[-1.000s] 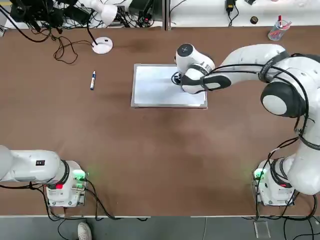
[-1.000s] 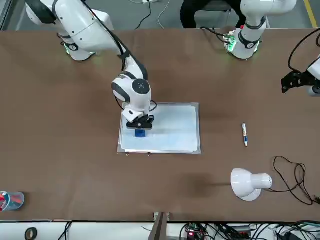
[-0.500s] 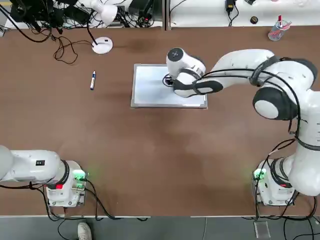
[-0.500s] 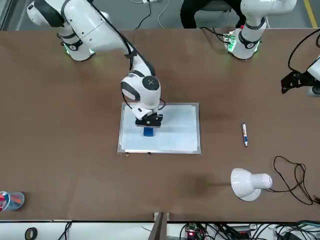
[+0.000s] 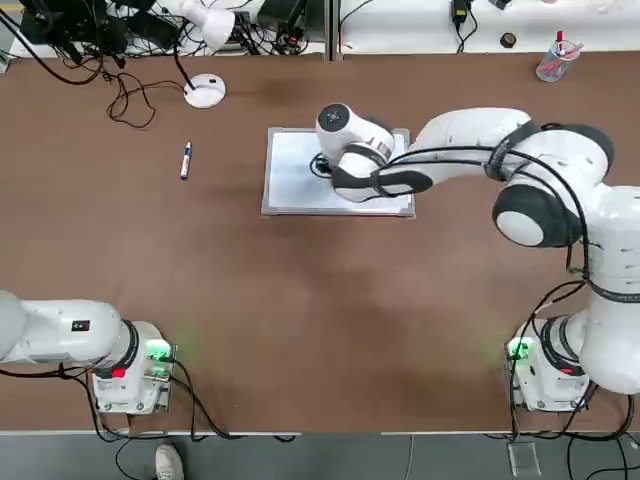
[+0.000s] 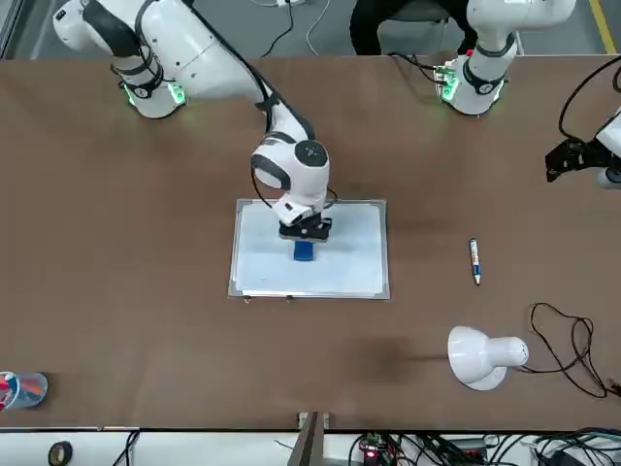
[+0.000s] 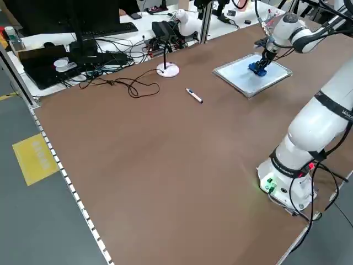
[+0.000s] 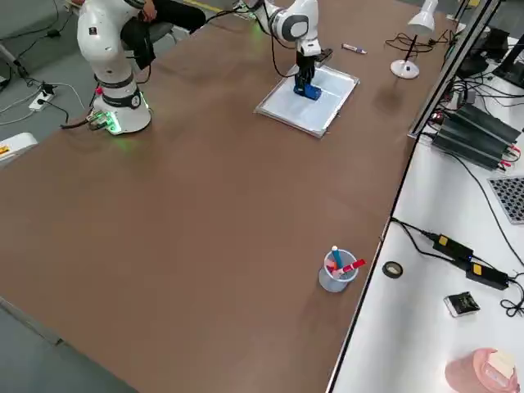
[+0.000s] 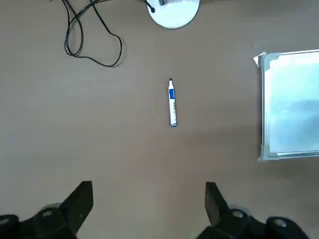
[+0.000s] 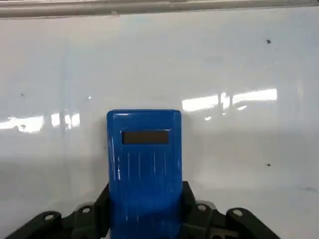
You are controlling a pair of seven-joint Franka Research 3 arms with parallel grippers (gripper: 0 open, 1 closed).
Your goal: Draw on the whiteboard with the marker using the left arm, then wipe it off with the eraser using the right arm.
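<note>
The right pincer (image 6: pixel 304 236) pinches the blue eraser (image 6: pixel 304 250) against the whiteboard (image 6: pixel 354 262), which looks clean: wiping seems nearly finished. The marker (image 6: pixel 474 260) lies on the worktop (image 6: pixel 146 291); the left pincer (image 9: pixel 149 199) stands spread.

From overhead the right arm (image 5: pixel 470 140) hides the eraser and part of the whiteboard (image 5: pixel 290 170); the left gripper lies outside that picture.
</note>
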